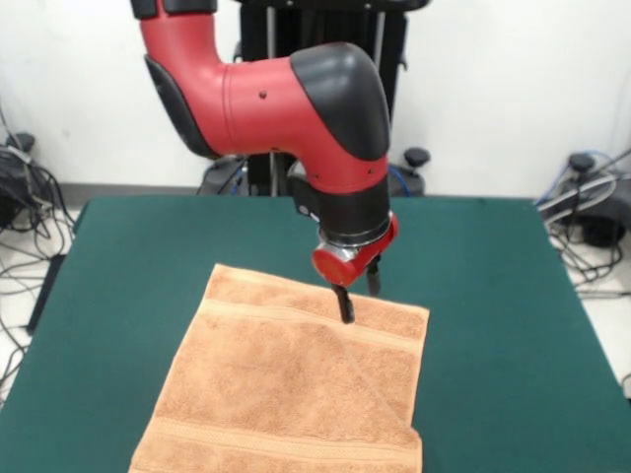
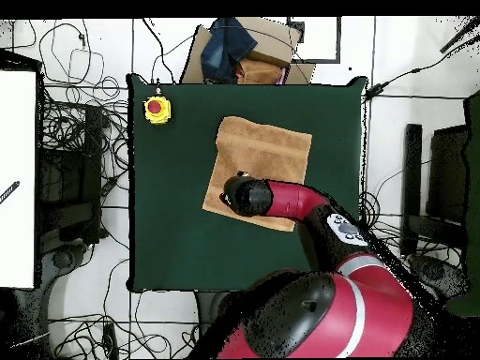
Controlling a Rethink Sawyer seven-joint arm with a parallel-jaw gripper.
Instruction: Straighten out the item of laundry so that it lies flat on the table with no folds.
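Nearest the front camera, the towel [image 1: 296, 384] lay spread on the green counter [image 1: 493, 296], its near edge running off the bottom of the frame. It looked mostly opened out, roughly square, with a woven band showing near the far edge and another near the near edge. One fault was visible: a diagonal crease ran from about the middle of the far band down to the near right corner, and the right strip seemed to be doubled over along it (hard to say how much cloth was tucked under).

Further back, the hand [image 1: 357, 296] sat low over the far part of the towel, close to the far band. Two dark fingers [image 1: 345, 304] pointed down with a small gap between them, so they read as slightly spread, and one tip met the cloth or hovered just above it; no fabric appeared pinched. In the overhead view the arm's wrist covered the hand, and the towel [image 2: 267, 150] sat in the middle part of the counter [image 2: 169, 234], well apart from a yellow box with a red button [image 2: 157, 110] in one corner.

My judgement: the job was most of the way done. The main spread was finished; what remained was flattening that folded strip and crease on the right side.
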